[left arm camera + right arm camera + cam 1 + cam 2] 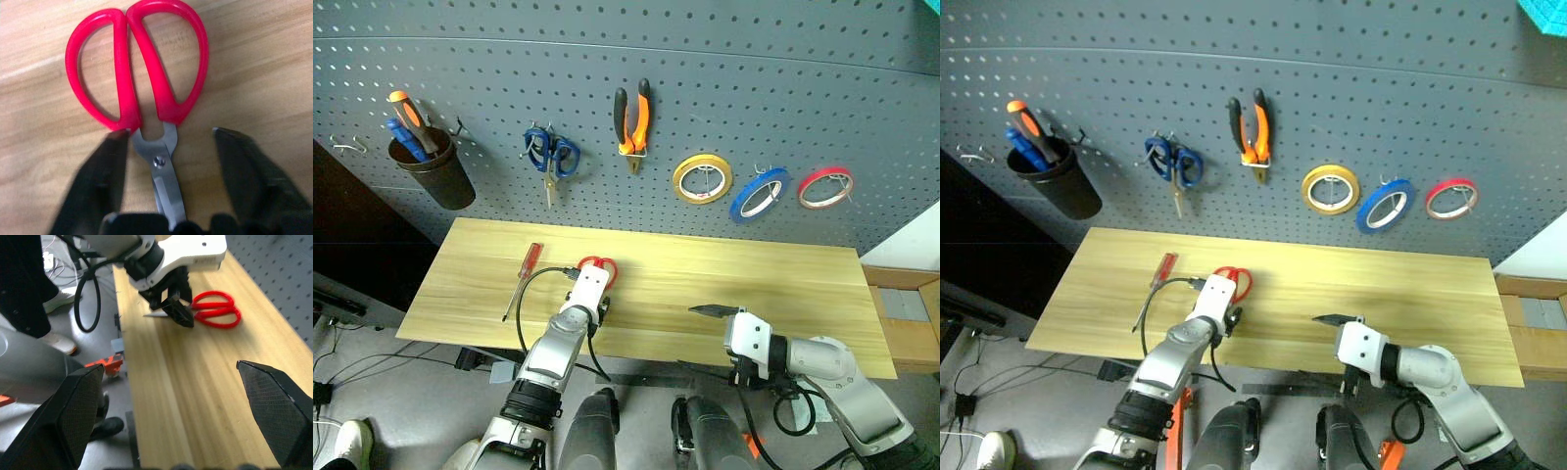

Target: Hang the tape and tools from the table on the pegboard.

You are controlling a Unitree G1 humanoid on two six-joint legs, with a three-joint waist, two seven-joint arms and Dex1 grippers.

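On the table [724, 274], about midway between its front and back edges, your left gripper [168, 139] sits low over the red-handled scissors [139, 73], its two black fingers [105, 166] straddling the blades just behind the pivot screw; the fingers are partly drawn in but the steel between them shows gaps on both sides, so you cannot call it a grip. The scissors lie flat on the wood, handles pointing toward the pegboard [754, 78]. Just to the robot's left of them lies the slim red-handled screwdriver [523, 279], also flat on the table, its handle toward the board. Your right gripper [171, 401] hovers above the right half of the table with its fingers spread wide and nothing between them, pointing across toward the left one. Up on the pegboard, the orange-and-black pliers [633, 122] hang from a hook, nose down, with the blue-handled scissors [551, 157] hanging to their left and a dark cup [435, 171] of tools beyond those. To the right of the pliers hang three tape rings in a row: yellow tape [702, 178], then the blue tape [759, 193], then red tape [824, 186].
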